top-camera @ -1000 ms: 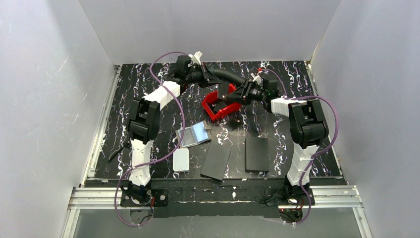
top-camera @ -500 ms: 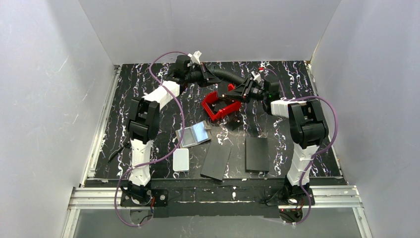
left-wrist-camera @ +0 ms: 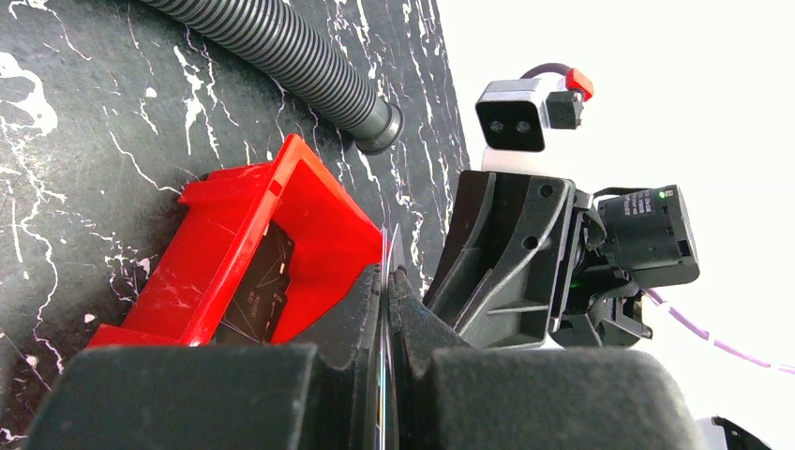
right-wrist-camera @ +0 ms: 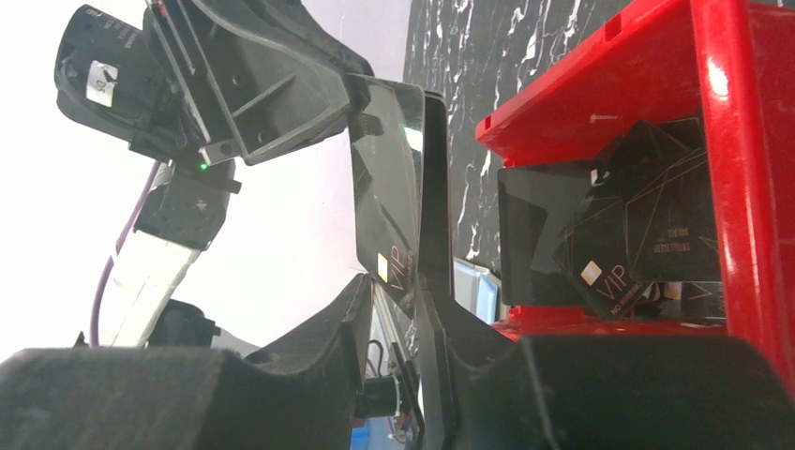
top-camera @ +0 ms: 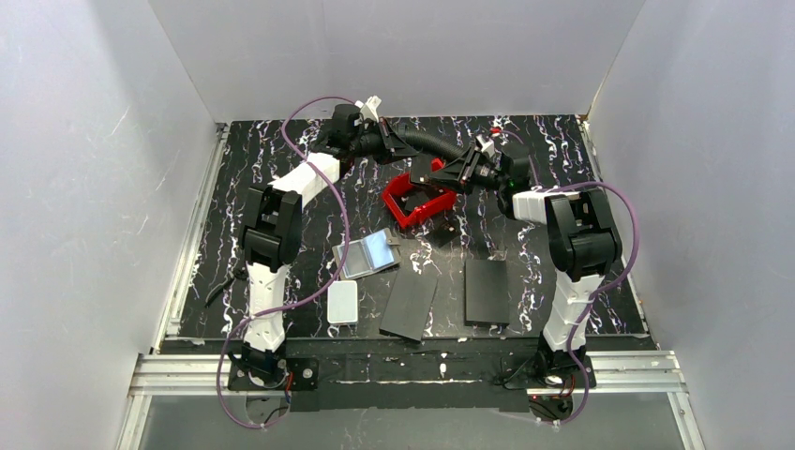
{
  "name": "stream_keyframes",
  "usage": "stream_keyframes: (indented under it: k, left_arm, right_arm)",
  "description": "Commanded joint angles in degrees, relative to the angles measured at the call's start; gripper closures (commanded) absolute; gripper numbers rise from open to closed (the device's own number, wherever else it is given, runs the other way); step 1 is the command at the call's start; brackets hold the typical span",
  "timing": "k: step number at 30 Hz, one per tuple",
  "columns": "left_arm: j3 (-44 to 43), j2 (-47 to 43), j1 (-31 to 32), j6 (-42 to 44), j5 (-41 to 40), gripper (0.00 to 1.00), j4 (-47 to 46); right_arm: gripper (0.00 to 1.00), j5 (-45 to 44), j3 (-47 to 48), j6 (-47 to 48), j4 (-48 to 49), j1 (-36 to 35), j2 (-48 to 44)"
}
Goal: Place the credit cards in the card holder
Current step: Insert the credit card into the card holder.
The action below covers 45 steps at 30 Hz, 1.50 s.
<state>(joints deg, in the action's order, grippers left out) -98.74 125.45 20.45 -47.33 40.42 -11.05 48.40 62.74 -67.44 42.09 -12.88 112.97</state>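
My left gripper (top-camera: 412, 153) (left-wrist-camera: 386, 272) is shut on a thin dark credit card (left-wrist-camera: 387, 248), held edge-on above the red tray. In the right wrist view that card (right-wrist-camera: 389, 206) shows gold "VIP" lettering. It hangs from the left gripper (right-wrist-camera: 309, 94), with its lower corner between the fingers of my right gripper (right-wrist-camera: 398, 286) (top-camera: 439, 173). Those fingers stand apart with a gap showing, so that gripper is open. More dark credit cards (right-wrist-camera: 619, 234) (left-wrist-camera: 262, 281) lie in the tray. The card holder (top-camera: 367, 253) lies open on the table, its silver-blue faces up.
The red tray (top-camera: 398, 208) (left-wrist-camera: 234, 216) (right-wrist-camera: 722, 141) sits at mid-table under both grippers. A black corrugated hose (top-camera: 441, 145) (left-wrist-camera: 300, 75) lies behind it. Two flat black panels (top-camera: 410, 302) (top-camera: 487, 291) and a white rounded box (top-camera: 342, 302) lie toward the front.
My right gripper has shifted a little up and back toward the left gripper. The left arm and the things on the table have not moved.
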Motion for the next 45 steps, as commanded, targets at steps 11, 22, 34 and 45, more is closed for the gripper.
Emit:
stream_keyframes:
  k: [11, 22, 34, 45]
  left_arm:
    - [-2.8, 1.8, 0.0, -4.7, 1.6, 1.00, -1.5]
    - [-2.6, 1.9, 0.3, -5.1, 1.5, 1.00, -2.2]
    - [-0.2, 1.8, 0.3, 1.4, -0.7, 0.96, 1.9]
    - [-0.6, 1.9, 0.7, 6.6, -2.2, 0.84, 8.9]
  right_arm:
    - [0.68, -1.8, -2.2, -27.0, 38.2, -0.7, 8.1]
    - [0.71, -3.4, 0.7, -26.7, 36.9, -1.3, 10.1]
    - [0.99, -3.1, 3.3, -19.3, 26.2, -0.5, 9.2]
    - [0.99, -2.8, 0.1, -7.8, 12.3, 2.5, 2.9]
